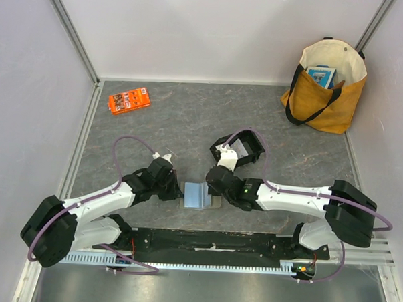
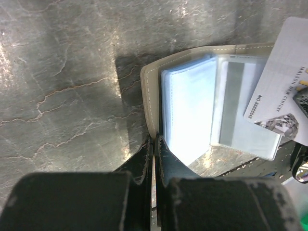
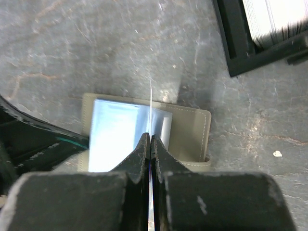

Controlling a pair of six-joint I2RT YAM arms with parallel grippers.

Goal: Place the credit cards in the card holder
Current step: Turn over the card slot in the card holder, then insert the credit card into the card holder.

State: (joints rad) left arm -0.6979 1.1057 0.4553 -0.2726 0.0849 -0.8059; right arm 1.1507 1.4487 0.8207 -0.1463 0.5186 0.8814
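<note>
The card holder lies open on the table between my two grippers, taupe outside with pale blue clear sleeves inside. My left gripper is shut on the holder's left cover edge, seen in the left wrist view next to the sleeves of the holder. My right gripper is shut on a whitish credit card. It holds the card on edge over the holder's sleeves, a thin line above the holder in front of the gripper.
A black open tray with more cards stands just behind the right gripper. An orange packet lies at the back left. A yellow tote bag stands at the back right. Walls close in both sides.
</note>
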